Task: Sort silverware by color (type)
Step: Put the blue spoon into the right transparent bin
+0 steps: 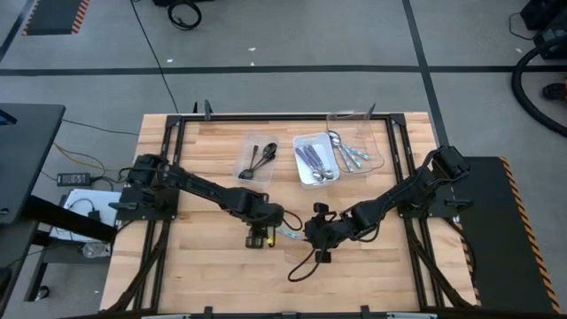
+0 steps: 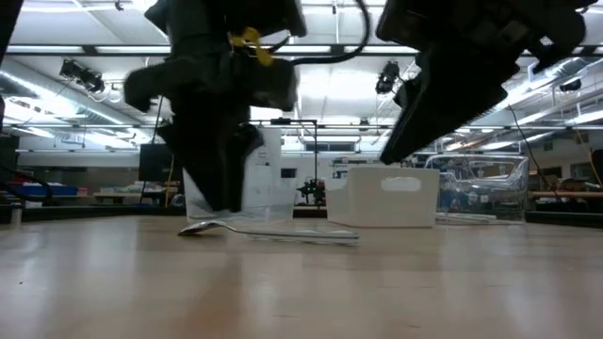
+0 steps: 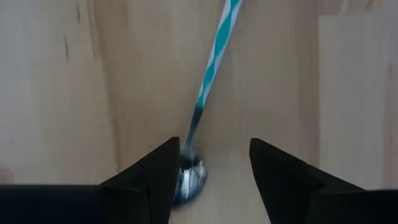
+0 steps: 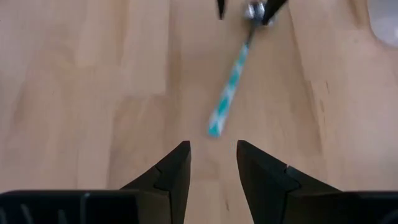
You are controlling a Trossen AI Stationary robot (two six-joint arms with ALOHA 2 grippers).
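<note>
Wooden bench (image 1: 204,283) carries one striped teal spoon (image 3: 214,56) near its middle; left gripper (image 3: 208,168), jaws apart, straddles the bowl. Likely next: close, lift, carry to a back-edge tray (image 1: 379,158). Right gripper (image 4: 211,163) waits parted.

Robotics lab or test bay, not a home. Wooden bench top (image 1: 221,275) sits in a black metal frame (image 1: 275,116) on grey concrete floor (image 1: 292,35) marked with dark tape lines (image 1: 266,68). Hazard-striped mat (image 1: 55,15) at one corner; loose cables (image 1: 184,13) and a power brick (image 1: 74,178) on the floor beside the rig. Low view looks across the table into a large open hall: rows of ceiling strip lights (image 2: 85,49), overhead-mounted fixtures (image 2: 80,74), long workbenches (image 2: 66,196) crowded with equipment, possibly monitors, too blurred to confirm.
</note>
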